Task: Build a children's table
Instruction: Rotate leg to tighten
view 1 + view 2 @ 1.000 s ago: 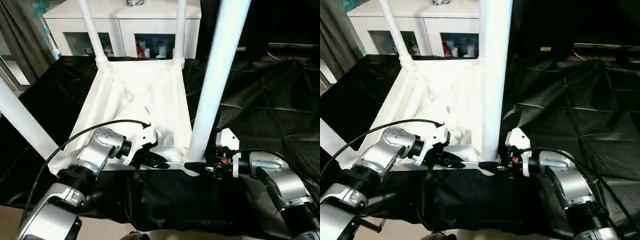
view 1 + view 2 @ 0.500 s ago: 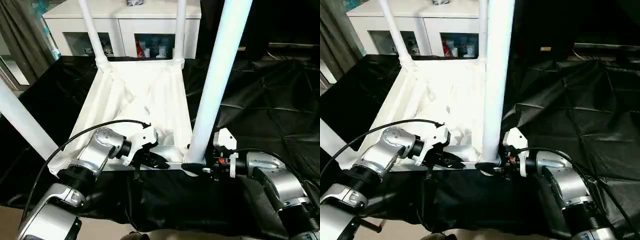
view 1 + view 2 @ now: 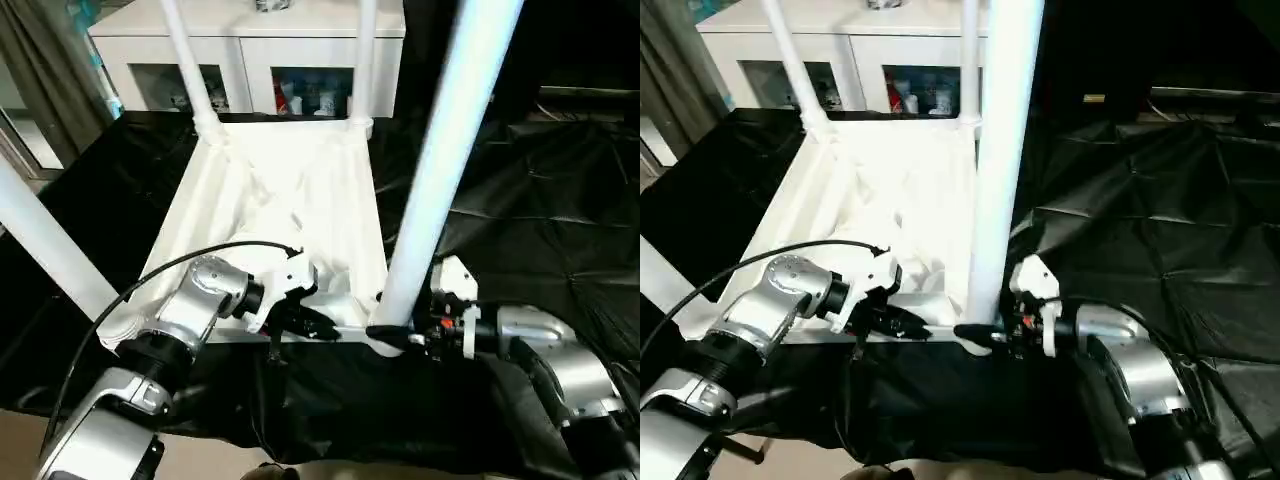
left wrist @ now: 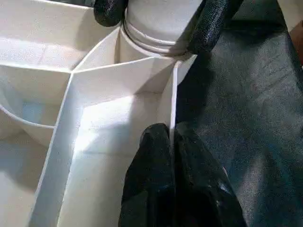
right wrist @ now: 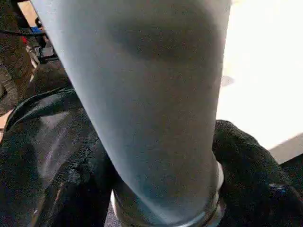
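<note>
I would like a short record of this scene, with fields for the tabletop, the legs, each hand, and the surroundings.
tabletop: white tabletop lies upside down, ribbed underside up, on a black sheet
legs: four white legs stand in the corner sockets
left hand: left hand is shut on the tabletop's near rim wall
right hand: right hand has one finger on each side of the base of the near right leg
surroundings: white cabinet with glass fronts behind

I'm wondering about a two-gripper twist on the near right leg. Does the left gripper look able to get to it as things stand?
Probably not right now: the left gripper is shut on the tabletop's near rim, and the right gripper already straddles the leg's base. Letting go of the rim would leave a short, open path.
</note>
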{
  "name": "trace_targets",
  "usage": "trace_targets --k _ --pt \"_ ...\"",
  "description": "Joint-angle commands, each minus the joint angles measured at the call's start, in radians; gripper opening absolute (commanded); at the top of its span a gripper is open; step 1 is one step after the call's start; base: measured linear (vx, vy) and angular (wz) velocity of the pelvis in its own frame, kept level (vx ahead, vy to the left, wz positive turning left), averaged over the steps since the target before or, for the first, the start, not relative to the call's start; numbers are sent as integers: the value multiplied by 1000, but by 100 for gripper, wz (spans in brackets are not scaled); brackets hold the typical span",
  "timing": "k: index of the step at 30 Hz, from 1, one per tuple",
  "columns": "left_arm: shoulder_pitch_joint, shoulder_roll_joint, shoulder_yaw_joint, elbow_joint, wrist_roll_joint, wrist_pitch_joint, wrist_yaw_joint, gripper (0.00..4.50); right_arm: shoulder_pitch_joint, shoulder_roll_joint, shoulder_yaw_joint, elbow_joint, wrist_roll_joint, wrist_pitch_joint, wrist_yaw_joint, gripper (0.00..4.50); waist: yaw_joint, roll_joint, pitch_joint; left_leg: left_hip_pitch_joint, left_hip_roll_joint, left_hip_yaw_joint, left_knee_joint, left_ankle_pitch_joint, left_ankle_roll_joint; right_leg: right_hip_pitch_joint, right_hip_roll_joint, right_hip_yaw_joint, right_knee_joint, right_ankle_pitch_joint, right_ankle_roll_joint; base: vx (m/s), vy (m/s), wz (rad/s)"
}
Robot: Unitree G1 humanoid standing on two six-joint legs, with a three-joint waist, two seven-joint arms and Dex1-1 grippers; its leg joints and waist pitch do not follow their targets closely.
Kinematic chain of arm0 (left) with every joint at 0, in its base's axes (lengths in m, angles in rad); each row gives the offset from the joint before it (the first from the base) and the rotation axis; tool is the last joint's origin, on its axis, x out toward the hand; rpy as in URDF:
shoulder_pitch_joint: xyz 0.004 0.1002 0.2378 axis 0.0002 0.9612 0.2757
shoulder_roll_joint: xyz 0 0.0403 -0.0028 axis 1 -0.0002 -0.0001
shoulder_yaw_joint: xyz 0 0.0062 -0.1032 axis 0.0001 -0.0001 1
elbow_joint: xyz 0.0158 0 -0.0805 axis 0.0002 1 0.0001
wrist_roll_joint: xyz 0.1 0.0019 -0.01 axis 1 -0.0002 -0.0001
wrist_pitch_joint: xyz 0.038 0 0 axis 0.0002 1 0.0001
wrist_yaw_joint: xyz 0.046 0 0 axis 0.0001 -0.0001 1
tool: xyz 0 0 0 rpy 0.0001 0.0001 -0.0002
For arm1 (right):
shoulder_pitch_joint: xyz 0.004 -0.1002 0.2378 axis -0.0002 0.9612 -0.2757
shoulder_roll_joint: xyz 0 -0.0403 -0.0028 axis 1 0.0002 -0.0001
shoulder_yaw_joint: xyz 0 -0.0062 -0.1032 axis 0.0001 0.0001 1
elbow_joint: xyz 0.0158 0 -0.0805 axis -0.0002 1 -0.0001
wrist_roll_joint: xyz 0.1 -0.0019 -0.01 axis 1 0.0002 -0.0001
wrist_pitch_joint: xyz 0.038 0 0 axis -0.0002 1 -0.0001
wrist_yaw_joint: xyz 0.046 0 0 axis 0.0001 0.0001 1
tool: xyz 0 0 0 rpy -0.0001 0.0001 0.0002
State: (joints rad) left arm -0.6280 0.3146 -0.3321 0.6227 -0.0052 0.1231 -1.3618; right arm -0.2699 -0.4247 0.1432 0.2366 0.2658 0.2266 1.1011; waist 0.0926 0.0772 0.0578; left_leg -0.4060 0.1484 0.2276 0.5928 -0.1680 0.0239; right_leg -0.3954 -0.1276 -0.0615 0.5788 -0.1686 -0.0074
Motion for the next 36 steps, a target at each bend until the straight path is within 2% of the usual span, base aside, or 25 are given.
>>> trace_targets --k 1,4,7,10,11,12,13,15,16,17,18,19,20,21,22,23,24,25,26,28,29,30,32,33,36 --pt "-1 -16 -3 -5 -8 1 26 0 19 23 16 -6 -7 5 -30 263 -5 -17 -75 41 85 -47 -82 -295 23 25 -43 32 -55 -245 -219 0 0 0" --pt "-18 -39 5 29 14 0 100 0 9 63 6 50 -67 -13 -161 263 -15 -19 -69 41 82 -52 -89 -364 -14 24 -46 32 -66 -344 -191 0 0 0" --pt "-61 -101 30 97 40 11 255 0 -15 148 -24 128 -120 -10 -375 263 -31 -19 -61 54 78 -62 -91 -477 -73 12 -47 29 -83 -495 -149 -22 3 -1" --pt "-84 -142 39 125 49 20 327 0 -27 202 -43 152 -128 8 -478 263 -53 -16 -56 58 75 -70 -95 -571 -93 4 -45 24 -96 -574 -109 -65 11 -4" --pt "-112 -195 50 158 52 30 418 0 -53 271 -64 195 -141 29 -608 263 -60 -6 -52 77 70 -73 -86 -631 -107 -10 -43 15 -113 -620 -89 -63 12 -3" --pt "-113 -197 51 160 52 31 422 0 -54 273 -65 197 -142 29 -612 263 -65 -9 -49 82 69 -74 -87 -658 -112 -13 -39 8 -118 -634 -77 -81 7 2" --pt "-120 -211 54 170 51 33 445 0 -62 291 -71 210 -146 33 -644 263 -73 -11 -49 80 68 -78 -89 -677 -111 -7 -35 -1 -119 -643 -66 -85 20 -3" --pt "-137 -268 58 185 50 36 496 0 -103 349 -68 260 -147 18 -688 263 -91 4 -42 72 78 -88 -122 -800 -130 17 -14 -36 -112 -604 -37 -74 27 -6" --pt "-136 -284 54 185 52 33 495 0 -113 367 -63 267 -138 5 -672 263 -89 15 -36 62 86 -82 -151 -856 -145 28 2 -51 -95 -570 -41 -63 27 -3" --pt "-135 -286 52 184 53 31 494 0 -115 371 -61 267 -135 3 -666 263 -49 39 -40 -26 113 -53 -256 -967 -191 122 34 -58 113 -308 -78 -63 27 -3" --pt "-133 -288 48 180 53 29 486 0 -118 373 -59 266 -134 1 -659 298 -15 14 -46 -14 99 6 -276 -888 -181 98 49 -25 133 -241 -62 -93 -9 14" --pt "-129 -288 42 176 53 26 474 0 -120 375 -56 262 -126 0 -646 319 -29 -22 -62 36 79 8 -227 -745 -189 76 21 15 89 -410 -49 7 -111 19" --pt "-124 -284 36 168 52 24 457 0 -120 373 -53 253 -117 2 -626 333 -38 -69 -67 158 34 -59 76 -370 -127 -83 -152 79 -141 -850 -75 7 -111 19" --pt "-119 -280 33 163 51 20 442 0 -120 370 -49 242 -113 1 -610 343 -36 -60 -59 11 -15 -127 88 -28 -9 45 -135 104 -116 -813 -88 104 -114 -13" --pt "-113 -272 29 156 50 13 422 0 -118 360 -42 227 -112 -4 -589 343 -17 -35 -66 -21 11 -128 51 49 -13 79 -132 67 -90 -716 -109 65 10 -44" --pt "-102 -249 22 146 48 -2 376 0 -112 333 -32 200 -112 -7 -538 358 -25 -3 -53 -24 47 -132 -45 -30 -55 70 -49 1 -62 -573 -132 65 10 -44" --pt "-99 -241 19 143 47 -7 362 0 -110 323 -29 192 -111 -7 -520 372 -61 3 -49 -2 90 -151 -86 -343 -66 40 3 0 -24 -384 -131 52 71 -30" --pt "-98 -238 18 142 47 -9 356 0 -109 318 -28 189 -110 -7 -512 372 -64 14 -74 17 93 -157 -85 -417 -78 48 -8 8 -6 -289 -158 0 0 0" --pt "-92 -226 17 135 45 -13 334 0 -104 298 -21 179 -106 -15 -472 372 -64 19 -73 34 87 -137 -88 -503 -83 35 -22 17 -20 -211 -211 0 0 0" --pt "-78 -195 12 114 38 -21 276 0 -87 247 -8 142 -92 -22 -380 372 -63 7 -70 22 71 -117 -83 -477 -54 49 -41 22 -37 -214 -234 0 0 0" --pt "-72 -178 7 104 36 -23 246 0 -78 219 -4 122 -82 -20 -334 372 -53 -8 -71 19 68 -102 -75 -406 -11 55 -49 24 -49 -235 -223 0 0 0" --pt "-68 -163 3 95 36 -27 222 0 -71 195 0 105 -75 -19 -297 372 -42 -5 -77 18 70 -93 -68 -314 29 58 -57 26 -49 -216 -222 0 0 0" --pt "-61 -137 -2 85 35 -35 185 0 -59 152 5 80 -64 -17 -239 372 -37 -4 -78 9 79 -85 -68 -217 61 58 -50 20 -42 -166 -226 0 0 0" --pt "-58 -124 -3 79 34 -40 162 0 -53 131 4 67 -60 -13 -207 372 -30 2 -80 17 85 -80 -68 -222 60 51 -45 18 -37 -155 -230 0 0 0" --pt "-48 -80 -5 62 28 -48 93 0 -40 68 0 43 -56 -17 -118 372 -18 4 -83 16 91 -74 -70 -214 60 54 -39 15 -26 -106 -232 0 0 0"
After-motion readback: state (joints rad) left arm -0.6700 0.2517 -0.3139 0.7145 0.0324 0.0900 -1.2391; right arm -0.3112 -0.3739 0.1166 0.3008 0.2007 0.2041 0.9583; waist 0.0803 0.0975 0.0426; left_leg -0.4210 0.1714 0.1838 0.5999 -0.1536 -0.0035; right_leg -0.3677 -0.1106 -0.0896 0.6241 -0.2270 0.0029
